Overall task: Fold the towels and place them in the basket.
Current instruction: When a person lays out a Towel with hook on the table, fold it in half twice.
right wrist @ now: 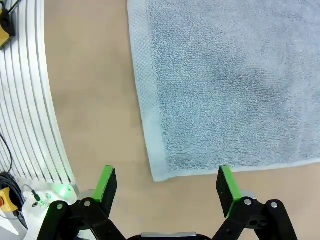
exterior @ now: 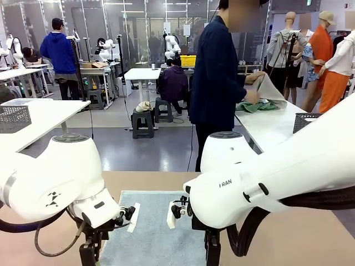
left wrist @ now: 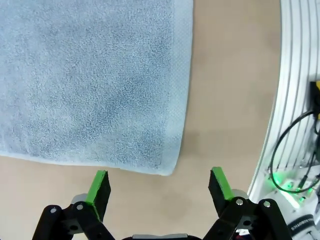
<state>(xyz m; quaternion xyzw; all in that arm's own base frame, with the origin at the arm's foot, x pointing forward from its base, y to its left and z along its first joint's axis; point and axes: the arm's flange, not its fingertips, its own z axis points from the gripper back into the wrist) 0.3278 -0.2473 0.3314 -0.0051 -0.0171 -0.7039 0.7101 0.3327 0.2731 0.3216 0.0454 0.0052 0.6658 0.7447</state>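
A grey-blue towel lies flat on the tan table between my two arms. In the left wrist view my left gripper hangs open just off a near corner of the towel, without touching it. My right gripper is open over the other near corner of the towel, also with nothing between its fingers. Across the aisle a person has a hand on green towels on a white table. A dark grey mesh basket stands on that table's near end.
The ribbed white body of the robot is on the inner side of both grippers, with cables and a green-lit box. Another mesh basket sits on a white table at the left. Bare tan tabletop lies beside the towel.
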